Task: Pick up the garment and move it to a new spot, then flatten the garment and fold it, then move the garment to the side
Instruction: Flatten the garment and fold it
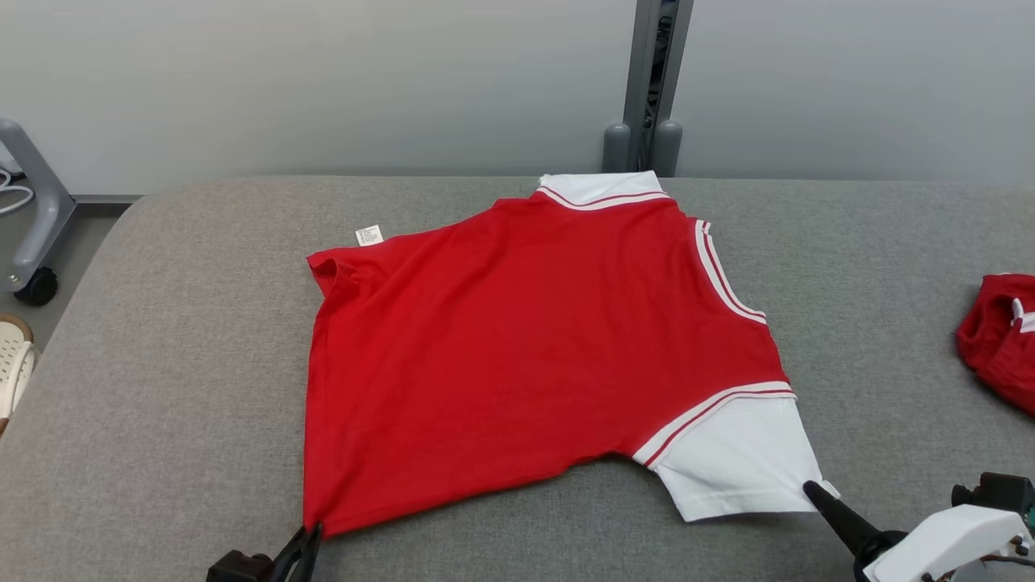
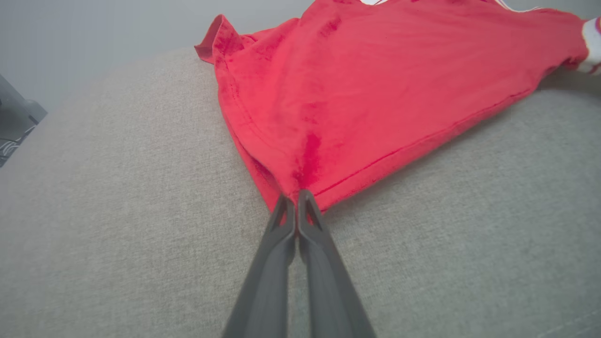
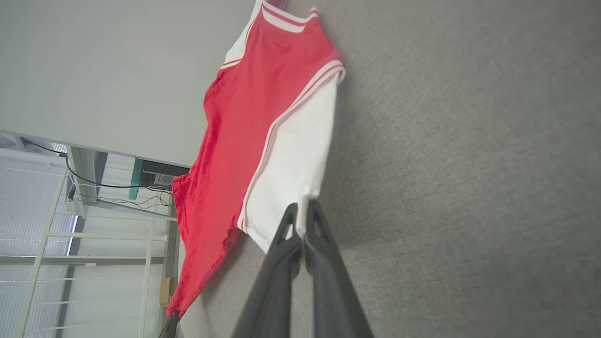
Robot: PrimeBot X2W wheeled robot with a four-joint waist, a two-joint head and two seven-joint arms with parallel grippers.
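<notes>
A red short-sleeved shirt (image 1: 517, 347) of knit cloth, with a white red-striped collar (image 1: 602, 188) and white sleeves (image 1: 740, 453), lies spread nearly flat in the middle of the grey fabric-covered counter (image 1: 162, 364). In the head view its collar points to the right and its hem runs down the left side. A small white label (image 1: 369, 235) sticks out at the far hem corner, where the cloth is slightly rolled over.

The left end effector (image 1: 307, 535) sits low at the near hem corner. Its two dark fingers (image 2: 277, 253) are pressed together, with the red corner pinched between the tips (the cloth puckers into a short crease right at the pinch). The right end effector (image 1: 811, 487) is likewise closed, clamped on the near corner of the near white sleeve's cuff. In the right wrist view the white cloth runs in between the tips of its fingers (image 3: 328, 281).

A crumpled red-and-white garment (image 1: 999, 335) lies at the right edge of the counter, well apart from the shirt. Behind the counter a grey metal post (image 1: 651, 81) stands against the pale wall. A grey wheeled frame (image 1: 32, 218) stands on the floor to the left.
</notes>
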